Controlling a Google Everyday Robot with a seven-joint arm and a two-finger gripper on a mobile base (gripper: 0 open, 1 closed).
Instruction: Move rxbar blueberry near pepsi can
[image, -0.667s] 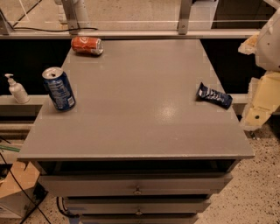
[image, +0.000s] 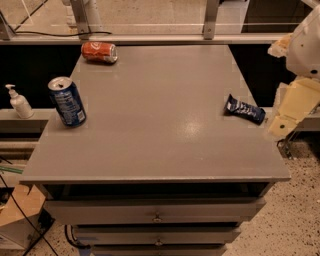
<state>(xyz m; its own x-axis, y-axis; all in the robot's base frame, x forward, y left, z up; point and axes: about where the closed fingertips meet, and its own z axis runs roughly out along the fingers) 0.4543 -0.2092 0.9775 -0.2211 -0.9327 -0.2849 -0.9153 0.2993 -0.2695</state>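
Observation:
The rxbar blueberry (image: 244, 109), a small dark navy wrapper with white lettering, lies flat near the right edge of the grey table (image: 160, 125). The pepsi can (image: 67, 101), blue with a silver opened top, stands upright near the table's left edge, far from the bar. My gripper (image: 285, 120), a cream-coloured part on the white arm, hangs just off the table's right edge. It is a little to the right of the bar and holds nothing that I can see.
An orange-red can (image: 99, 52) lies on its side at the table's back left. A white pump bottle (image: 20, 102) stands on a ledge left of the table. Drawers (image: 157, 212) run along the table's front. A metal rail runs behind the table.

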